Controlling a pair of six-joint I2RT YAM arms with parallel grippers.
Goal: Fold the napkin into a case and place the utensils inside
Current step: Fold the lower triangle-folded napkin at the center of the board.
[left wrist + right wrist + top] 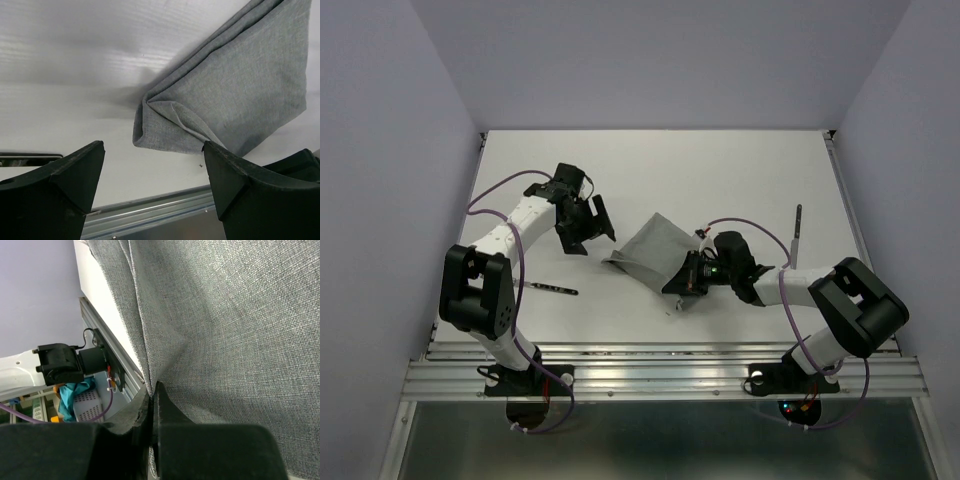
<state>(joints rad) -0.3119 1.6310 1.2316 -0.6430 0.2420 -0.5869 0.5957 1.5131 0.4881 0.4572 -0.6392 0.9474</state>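
The grey napkin [650, 250], folded into a layered wedge, lies in the middle of the white worktop [720, 170]. The right pincer [151, 392] is clamped on the napkin's near corner (cloth pinched between its closed fingers). The left pincer [590, 233] hovers just left of the napkin, jaws spread wide and holding nothing. One utensil [548, 288] lies left of the napkin, nearer the arm bases. A second utensil [797, 232] lies well to the napkin's right.
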